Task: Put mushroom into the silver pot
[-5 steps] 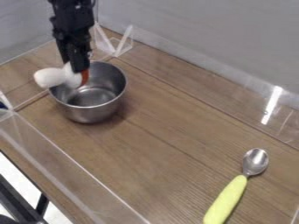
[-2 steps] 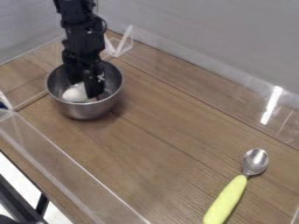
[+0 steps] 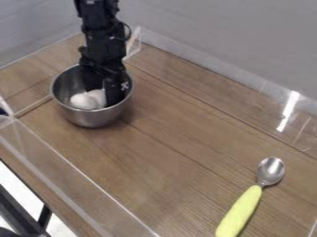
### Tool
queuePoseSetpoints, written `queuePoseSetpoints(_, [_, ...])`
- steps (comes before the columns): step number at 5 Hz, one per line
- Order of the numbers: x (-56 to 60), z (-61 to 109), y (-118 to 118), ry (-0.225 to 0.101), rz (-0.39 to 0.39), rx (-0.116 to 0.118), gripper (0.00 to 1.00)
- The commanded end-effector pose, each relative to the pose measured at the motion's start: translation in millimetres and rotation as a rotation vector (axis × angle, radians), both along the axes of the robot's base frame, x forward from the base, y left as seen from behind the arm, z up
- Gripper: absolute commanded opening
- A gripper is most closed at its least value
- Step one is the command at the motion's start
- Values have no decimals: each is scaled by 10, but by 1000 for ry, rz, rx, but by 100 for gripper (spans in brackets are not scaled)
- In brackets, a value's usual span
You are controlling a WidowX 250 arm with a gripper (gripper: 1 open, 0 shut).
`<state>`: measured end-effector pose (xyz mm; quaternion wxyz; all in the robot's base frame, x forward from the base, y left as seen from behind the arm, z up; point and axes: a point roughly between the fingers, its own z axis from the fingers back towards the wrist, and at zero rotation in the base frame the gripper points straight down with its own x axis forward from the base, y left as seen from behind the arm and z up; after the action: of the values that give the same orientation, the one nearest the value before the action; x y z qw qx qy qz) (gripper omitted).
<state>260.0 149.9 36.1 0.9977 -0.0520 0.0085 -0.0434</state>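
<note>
Where the black arm drops from the far left of the scene, we note the gripper (image 3: 107, 86) pointing straight down into the silver pot (image 3: 69, 109), its jaws spread apart and holding nothing. We place its fingertips low inside the bowl, toward the pot's right wall. Just left of them we see the mushroom (image 3: 85, 98) lying on the pot's floor; only a pale cream part shows clearly, the cap is hard to make out. We cannot tell whether a fingertip touches it.

The silver pot sits upright on the wooden table (image 3: 173, 139), in the far-left part of the surface. Clear plastic walls (image 3: 283, 109) edge the table on the near-left and far-right sides.

Well apart from the pot, at the near right, we record a spoon (image 3: 251, 204) lying flat, silver bowl pointing away from us, yellow-green handle toward the near edge.
</note>
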Motion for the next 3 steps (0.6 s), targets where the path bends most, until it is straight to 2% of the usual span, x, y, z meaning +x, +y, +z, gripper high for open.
queuePoseSetpoints(1, [37,211,208,-59,-16,38,100])
queuePoseSetpoints(3, [-81,300,-66,-60,-39,34,100])
